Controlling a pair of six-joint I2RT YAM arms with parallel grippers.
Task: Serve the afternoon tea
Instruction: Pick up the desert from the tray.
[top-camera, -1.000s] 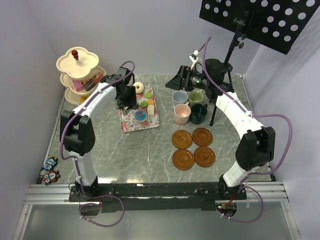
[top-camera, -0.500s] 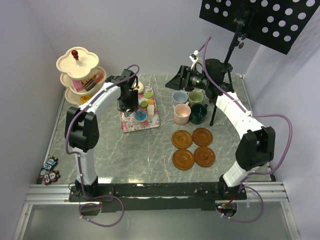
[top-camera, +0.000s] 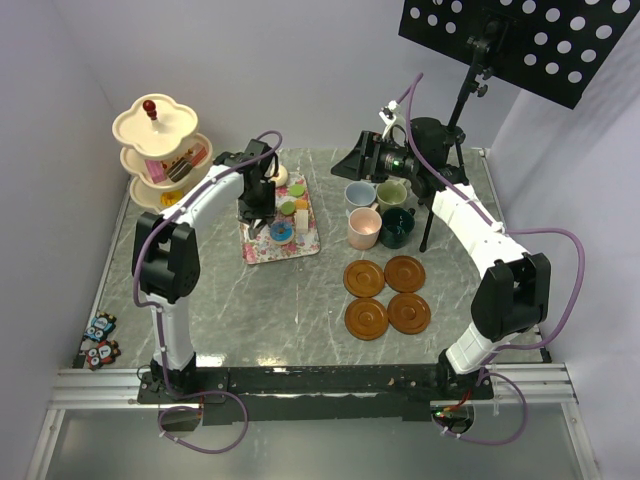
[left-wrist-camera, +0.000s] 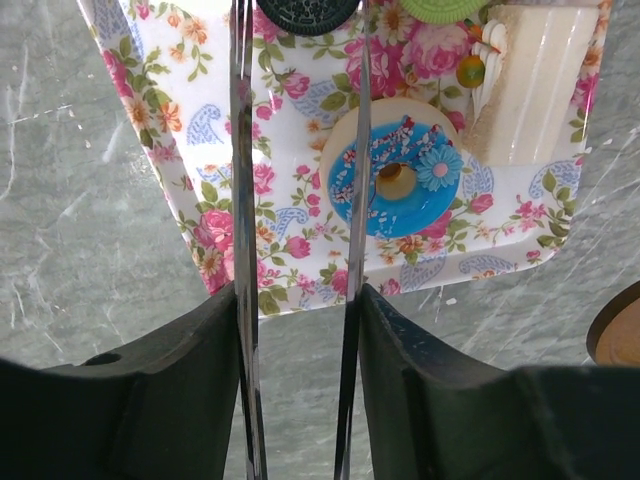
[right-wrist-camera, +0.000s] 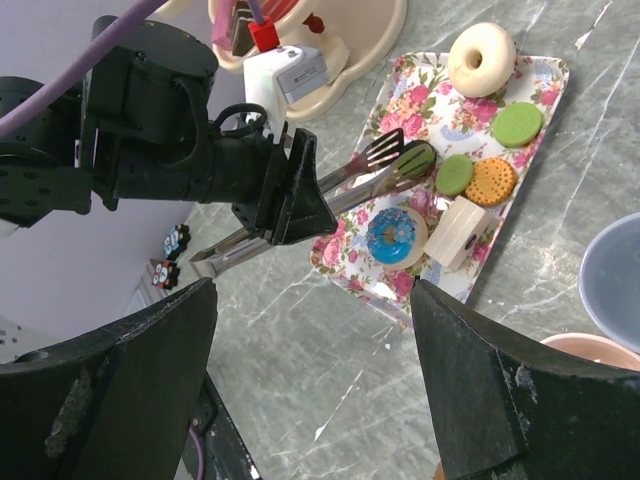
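My left gripper is shut on the metal tongs and hangs over the floral tray. The tong tips straddle a dark macaron; I cannot tell whether they pinch it. A blue donut, a white cake slice, green macarons, an orange biscuit and a cream donut lie on the tray. My right gripper stands open and empty above the back of the table, beside the mugs: light blue, light green, pink, dark green.
The cream three-tier stand rises at the back left with cake pieces on its middle tier. Several brown saucers sit in a square in front of the mugs. A black stand pole is at the right.
The left arm has lowered its gripper and tongs slightly, and the tongs have narrowed a little. The right arm has not moved.
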